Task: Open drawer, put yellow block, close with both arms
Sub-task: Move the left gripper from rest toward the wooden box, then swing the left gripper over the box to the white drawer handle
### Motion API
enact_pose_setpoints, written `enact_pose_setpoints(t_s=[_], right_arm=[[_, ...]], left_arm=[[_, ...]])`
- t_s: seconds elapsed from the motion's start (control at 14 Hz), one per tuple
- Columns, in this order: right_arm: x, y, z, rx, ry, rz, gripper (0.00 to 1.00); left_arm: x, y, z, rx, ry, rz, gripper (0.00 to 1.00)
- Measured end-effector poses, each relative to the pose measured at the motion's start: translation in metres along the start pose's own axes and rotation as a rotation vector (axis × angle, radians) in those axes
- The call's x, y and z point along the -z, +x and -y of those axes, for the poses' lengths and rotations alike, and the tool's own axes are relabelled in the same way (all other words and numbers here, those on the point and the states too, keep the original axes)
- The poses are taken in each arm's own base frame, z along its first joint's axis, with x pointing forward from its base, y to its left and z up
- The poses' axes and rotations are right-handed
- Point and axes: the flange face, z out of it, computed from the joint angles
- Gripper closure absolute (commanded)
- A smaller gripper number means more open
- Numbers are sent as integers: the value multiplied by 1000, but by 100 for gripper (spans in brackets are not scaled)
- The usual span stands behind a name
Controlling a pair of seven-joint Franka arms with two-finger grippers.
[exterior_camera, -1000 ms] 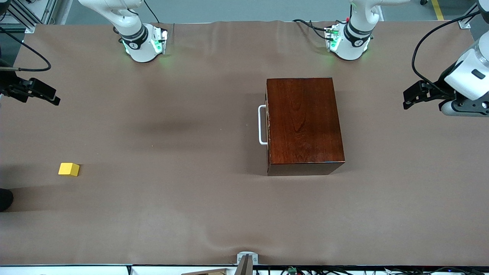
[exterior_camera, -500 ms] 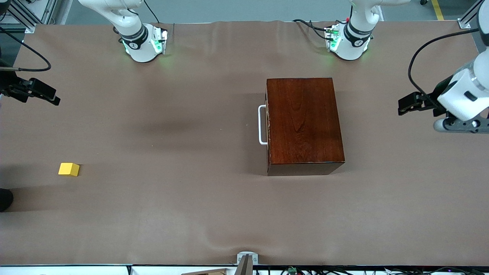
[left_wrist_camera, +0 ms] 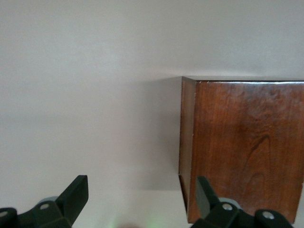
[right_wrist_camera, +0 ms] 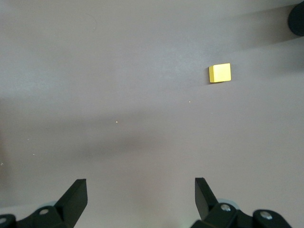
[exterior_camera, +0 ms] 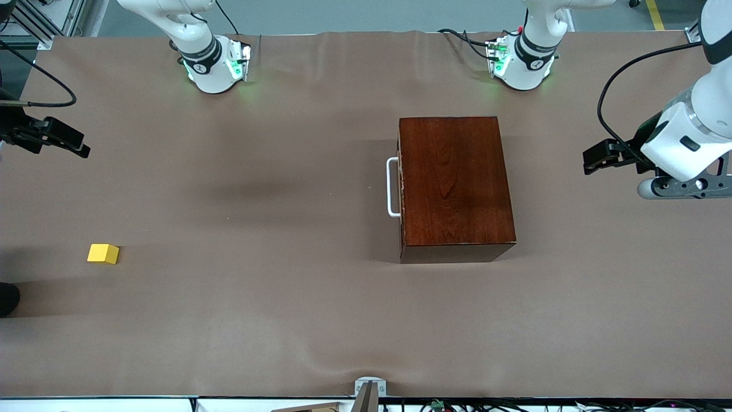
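The dark reddish-brown wooden box [exterior_camera: 457, 186] stands mid-table toward the left arm's end, also in the left wrist view [left_wrist_camera: 242, 147]. Its drawer is shut, and the white bar handle [exterior_camera: 392, 187] faces the right arm's end. The yellow block [exterior_camera: 103, 253] lies alone on the cloth near the right arm's end, and the right wrist view shows it too [right_wrist_camera: 220, 72]. My left gripper [exterior_camera: 592, 161] [left_wrist_camera: 141, 190] hangs open over the table at the left arm's end, apart from the box. Open and holding nothing, my right gripper [exterior_camera: 77, 146] waits over the right arm's end of the table [right_wrist_camera: 141, 190].
A brown cloth [exterior_camera: 257, 320] covers the table, with slight wrinkles. A dark round object [exterior_camera: 7, 297] sits at the table's edge near the yellow block. A metal bracket [exterior_camera: 370, 387] sticks up at the edge nearest the front camera. Cables [exterior_camera: 469, 40] lie by the left arm's base.
The left arm has swung its gripper closer to the wooden box. The right arm, the box and the yellow block have not moved.
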Motion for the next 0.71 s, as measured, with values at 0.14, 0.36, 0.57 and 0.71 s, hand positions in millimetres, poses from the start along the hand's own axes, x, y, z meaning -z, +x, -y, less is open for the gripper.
enact_pose_setpoints(t_s=[0.14, 0.36, 0.57, 0.71], right_arm=[[0, 0, 0, 0, 0, 0, 0], [0, 0, 0, 0, 0, 0, 0], [-1, 1, 0, -1, 0, 2, 0], [-1, 1, 0, 0, 0, 2, 0]], left_arm=[[5, 1, 1, 70, -71, 2, 0], [14, 13, 36, 193, -264, -11, 0], [1, 32, 45, 295, -313, -27, 0], [-29, 47, 14, 276, -271, -5, 0]])
